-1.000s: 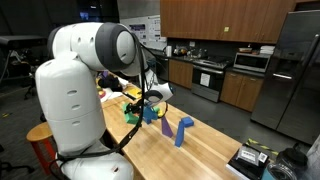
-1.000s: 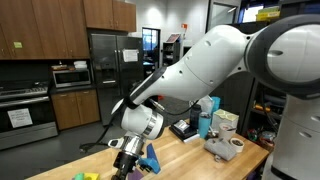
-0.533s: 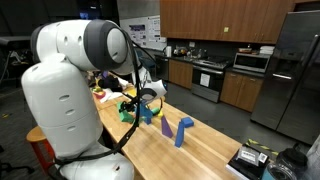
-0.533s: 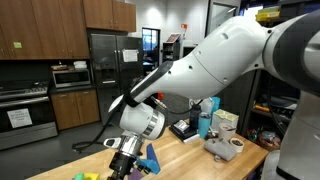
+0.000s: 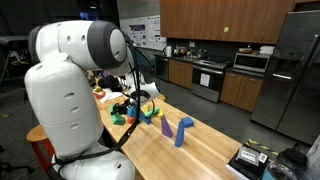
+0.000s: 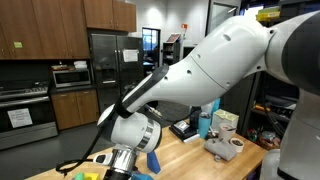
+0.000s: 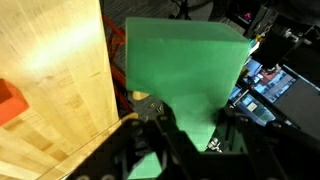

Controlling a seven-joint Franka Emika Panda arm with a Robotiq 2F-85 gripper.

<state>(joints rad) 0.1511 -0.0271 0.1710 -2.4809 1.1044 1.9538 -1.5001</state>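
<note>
A large green block (image 7: pixel 185 65) fills the middle of the wrist view, and my gripper (image 7: pixel 190 128) is shut on it, one dark finger (image 7: pixel 150 125) on each side of its lower part. In an exterior view the green block (image 5: pixel 124 114) hangs low over the wooden table (image 5: pixel 170 150) under the gripper (image 5: pixel 130 108). In an exterior view the gripper (image 6: pixel 122 163) is low at the bottom edge, just left of a blue block (image 6: pixel 152 163). An orange block (image 7: pixel 8 100) lies on the wood at the left of the wrist view.
An upright blue block and a purple block stand on the table past the gripper, with a yellow piece (image 5: pixel 150 110) beside them. A tape roll (image 6: pixel 235 142) and a cup (image 6: pixel 205 122) sit at the table's far end. Kitchen cabinets and a fridge (image 5: pixel 298 70) stand behind.
The arm has swung the gripper and the green block leftwards and a little higher, away from the blue and purple blocks. The grip has not changed.
</note>
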